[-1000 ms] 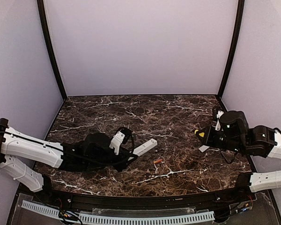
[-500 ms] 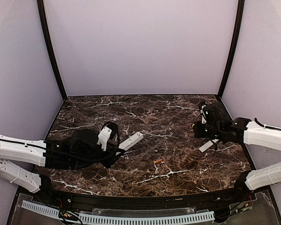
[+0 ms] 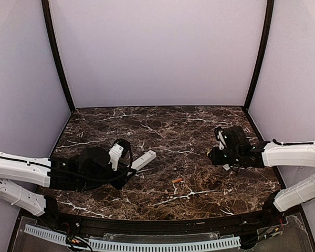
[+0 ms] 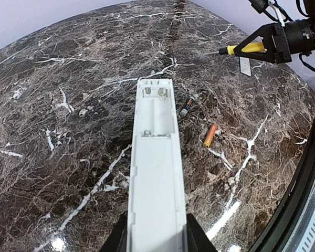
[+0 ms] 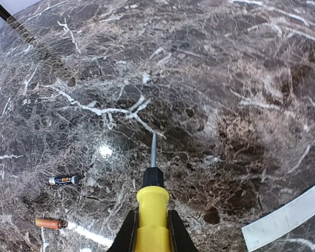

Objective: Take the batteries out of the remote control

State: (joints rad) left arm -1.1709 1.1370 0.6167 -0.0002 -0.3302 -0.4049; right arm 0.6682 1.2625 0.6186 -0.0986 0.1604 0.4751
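White plastic, long and slim, the remote control (image 4: pixel 155 168) sits pinched in my left pincer (image 4: pixel 156 239), just drawn back, its bay (image 4: pixel 158 113) empty. Both tiny cylindrical batteries (image 4: pixel 210 135) lie on the marble desk (image 4: pixel 68 157) ahead of it, so unloading looks finished. Meanwhile my right pincer (image 5: pixel 151 233), pinching a yellow-handled screwdriver (image 5: pixel 153 202), has swung inward.

The counter (image 4: pixel 52 173) is gleaming as glossy veined marble; the remote control (image 4: pixel 156 173) is looking matt white plastic; the screwdriver (image 5: pixel 153 207) is showing a smooth plastic handle

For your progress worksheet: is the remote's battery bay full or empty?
Empty: the remote control shows a bare bay; both batteries lie on the table.
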